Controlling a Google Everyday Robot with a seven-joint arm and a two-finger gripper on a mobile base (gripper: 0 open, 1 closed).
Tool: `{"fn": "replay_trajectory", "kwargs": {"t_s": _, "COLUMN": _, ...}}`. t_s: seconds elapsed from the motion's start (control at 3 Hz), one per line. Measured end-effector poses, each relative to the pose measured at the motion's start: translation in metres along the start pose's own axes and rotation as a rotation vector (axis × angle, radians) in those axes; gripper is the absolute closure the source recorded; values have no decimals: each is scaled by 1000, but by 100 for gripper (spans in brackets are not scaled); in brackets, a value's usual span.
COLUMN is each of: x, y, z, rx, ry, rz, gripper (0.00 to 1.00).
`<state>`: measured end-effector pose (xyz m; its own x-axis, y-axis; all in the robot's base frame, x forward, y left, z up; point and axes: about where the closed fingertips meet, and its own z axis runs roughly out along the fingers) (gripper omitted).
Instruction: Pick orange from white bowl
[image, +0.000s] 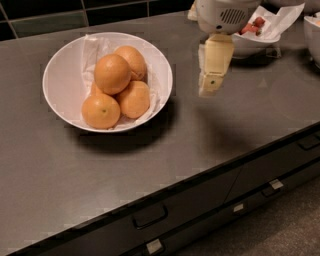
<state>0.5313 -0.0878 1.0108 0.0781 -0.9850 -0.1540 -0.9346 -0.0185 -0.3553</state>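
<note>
Cream gripper (210, 88), grip state unclear, hovers beside white bowl (59, 80) holding orange (112, 74).

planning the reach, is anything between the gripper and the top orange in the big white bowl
Nothing visible blocks it. The gripper hangs over bare countertop to the right of the white bowl; only the bowl's right rim lies between, and the orange sits atop the pile, above that rim.
</note>
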Motion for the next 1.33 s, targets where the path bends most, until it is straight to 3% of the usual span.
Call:
{"fn": "replay_trajectory", "kwargs": {"t_s": 0.33, "x": -27, "y": -26, "z": 18, "rx": 2, "ry": -88, "rz": -101, "gripper": 0}}
{"fn": "replay_trajectory", "kwargs": {"t_s": 0.67, "x": -56, "y": -46, "z": 42, "rx": -4, "ry": -221, "rz": -189, "gripper": 0}}
{"fn": "replay_trajectory", "kwargs": {"t_s": 1.33, "x": -87, "y": -49, "z": 48, "rx": -17, "ry": -249, "rz": -262, "gripper": 0}}
